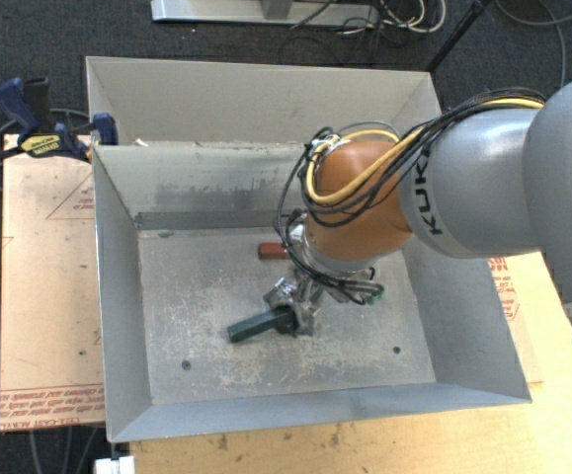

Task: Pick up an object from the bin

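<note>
Dark green and long, a bar-shaped piece (256,328) lies flat on the floor of the grey metal bin (118,265), a little in front of the middle. Its length runs from lower left up to the right. In the camera view the gripper (298,316) is down at that piece's right-hand end — touching it or just above it, the view does not settle which. Whether the gripper is open or closed cannot be told either, since the orange wrist cover (355,200) and its cables crowd over it, so no hold on the piece can be claimed.

The likeliest trouble comes from where the gripper meets the bar: at the very end, not near the middle. A grip taken there would probably leave the long free part hanging, and on the lift it could swing, twist and slip out. If the gripper comes down on top of the bar instead of astride it, it may only press it against the floor or skid it off to the left.

A small red-brown piece (270,252) lies near the back wall, behind the gripper and apart from the green bar — unlikely to be caught up.
</note>
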### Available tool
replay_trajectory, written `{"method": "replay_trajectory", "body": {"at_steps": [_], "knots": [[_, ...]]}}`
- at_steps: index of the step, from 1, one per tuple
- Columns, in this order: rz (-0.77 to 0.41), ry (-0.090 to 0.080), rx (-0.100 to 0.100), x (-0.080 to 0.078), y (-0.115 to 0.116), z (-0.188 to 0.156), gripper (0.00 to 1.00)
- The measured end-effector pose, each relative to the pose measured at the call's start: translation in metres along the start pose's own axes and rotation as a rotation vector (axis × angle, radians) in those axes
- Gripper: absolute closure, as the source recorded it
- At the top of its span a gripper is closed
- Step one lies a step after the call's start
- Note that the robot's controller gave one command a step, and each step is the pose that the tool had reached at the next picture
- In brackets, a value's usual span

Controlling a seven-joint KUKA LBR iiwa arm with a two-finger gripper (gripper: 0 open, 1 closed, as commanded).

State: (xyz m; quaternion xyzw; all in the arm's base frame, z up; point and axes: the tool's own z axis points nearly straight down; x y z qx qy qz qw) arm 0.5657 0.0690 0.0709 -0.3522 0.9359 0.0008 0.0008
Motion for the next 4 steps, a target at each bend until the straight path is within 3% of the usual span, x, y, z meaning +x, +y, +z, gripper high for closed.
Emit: {"method": "replay_trajectory", "body": {"at_steps": [1, 2, 3, 4], "knots": [[0.025, -0.002, 0.003, -0.002, -0.025, -0.016, 1.00], [0.023, -0.001, 0.000, -0.002, -0.023, -0.015, 0.00], [0.023, -0.001, 0.000, -0.002, -0.023, -0.015, 1.00], [0.094, -0.010, 0.008, -0.039, -0.050, -0.145, 1.00]]}}
